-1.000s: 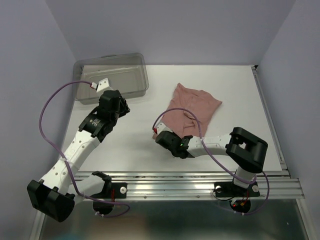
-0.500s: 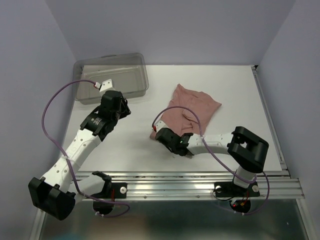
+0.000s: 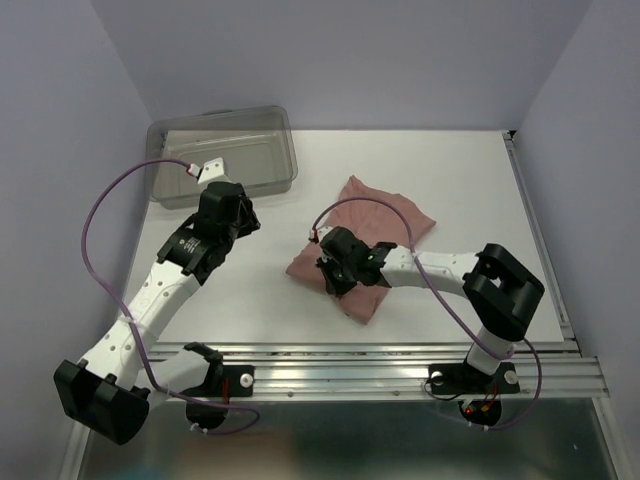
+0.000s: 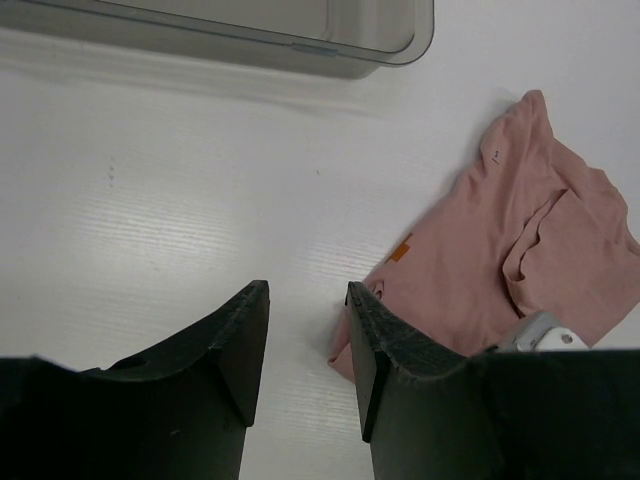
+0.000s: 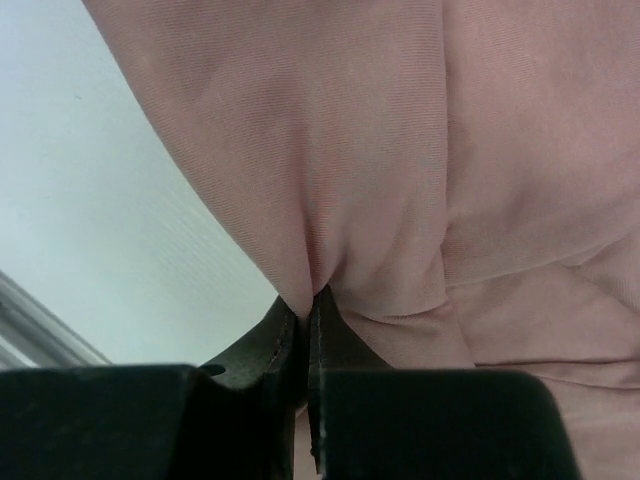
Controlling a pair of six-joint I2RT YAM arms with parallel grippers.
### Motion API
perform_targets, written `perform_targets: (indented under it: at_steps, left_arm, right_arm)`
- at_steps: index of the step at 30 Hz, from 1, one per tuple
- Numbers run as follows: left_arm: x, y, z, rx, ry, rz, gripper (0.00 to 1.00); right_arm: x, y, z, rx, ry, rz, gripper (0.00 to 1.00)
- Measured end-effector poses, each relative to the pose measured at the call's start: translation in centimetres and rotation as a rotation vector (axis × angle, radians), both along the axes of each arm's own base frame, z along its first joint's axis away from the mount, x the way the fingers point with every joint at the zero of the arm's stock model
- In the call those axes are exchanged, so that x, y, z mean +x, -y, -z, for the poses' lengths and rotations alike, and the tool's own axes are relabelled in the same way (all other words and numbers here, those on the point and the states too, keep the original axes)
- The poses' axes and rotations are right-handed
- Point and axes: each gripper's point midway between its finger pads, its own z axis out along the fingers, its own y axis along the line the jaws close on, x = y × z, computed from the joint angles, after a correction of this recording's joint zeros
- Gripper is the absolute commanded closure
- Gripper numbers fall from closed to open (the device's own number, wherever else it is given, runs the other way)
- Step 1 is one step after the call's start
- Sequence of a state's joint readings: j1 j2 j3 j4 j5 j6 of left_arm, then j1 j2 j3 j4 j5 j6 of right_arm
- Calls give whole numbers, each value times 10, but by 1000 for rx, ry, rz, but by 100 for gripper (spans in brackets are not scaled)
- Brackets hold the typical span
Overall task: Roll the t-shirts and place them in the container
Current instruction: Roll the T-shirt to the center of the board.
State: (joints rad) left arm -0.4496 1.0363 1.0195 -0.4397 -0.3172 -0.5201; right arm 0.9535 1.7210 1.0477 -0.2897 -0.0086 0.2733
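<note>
There is 1 dusty-pink t-shirt (image 3: 390, 212) lying crumpled on the white counter (image 3: 470, 170), a little right of the middle. It is well apart from the clear grey bin (image 3: 225, 150) at the far left corner.

The right arm reaches in low from the right. Its right fingers (image 3: 336, 272) sit at the near-left part of the cloth, with a loose fold of shirt lying just nearer than them. Seen from that wrist, the right fingers (image 5: 285, 335) are pressed tight together on a pinch of the t-shirt (image 5: 350, 150). The fabric gathers into creases right at the tips and spreads away from them. Bare counter (image 5: 90, 200) shows off to the left of the cloth.

The left fingers (image 3: 238, 212) hang over bare counter between the bin and the shirt, close to the bin's near-right corner and touching neither. From the left wrist, the 2 left fingers (image 4: 235, 345) stand apart with a middling gap and hold nothing. The t-shirt (image 4: 520, 240) lies to the right in that view, with a small orange mark (image 4: 401, 250) near its edge. The bin (image 4: 250, 40) runs along the top.

A purple cable (image 3: 100, 215) loops out from the left arm.
</note>
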Motion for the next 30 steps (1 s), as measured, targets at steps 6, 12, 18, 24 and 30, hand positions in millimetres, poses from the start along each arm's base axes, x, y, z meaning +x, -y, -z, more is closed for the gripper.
perform_targets:
  at_steps: [6,12,18,24,30]
  left_arm:
    - [-1,1,-1,5,1,16,52]
    - [-4,3,9,15,-25,38,52]
    - [-7,6,15,15,-43,62,52]
    - [-8,8,15,11,-46,77,52]
    - [-12,13,27,4,-74,105,52]
  right_arm:
    - [4,-8,-18,130,-135,-11,99]
    - [5,-16,-28,225,-252,-49,98]
    - [3,-13,-21,292,-414,-71,96]
    - [8,-9,-20,357,-527,-78,96]
    - [15,-6,-28,404,-558,-84,96]
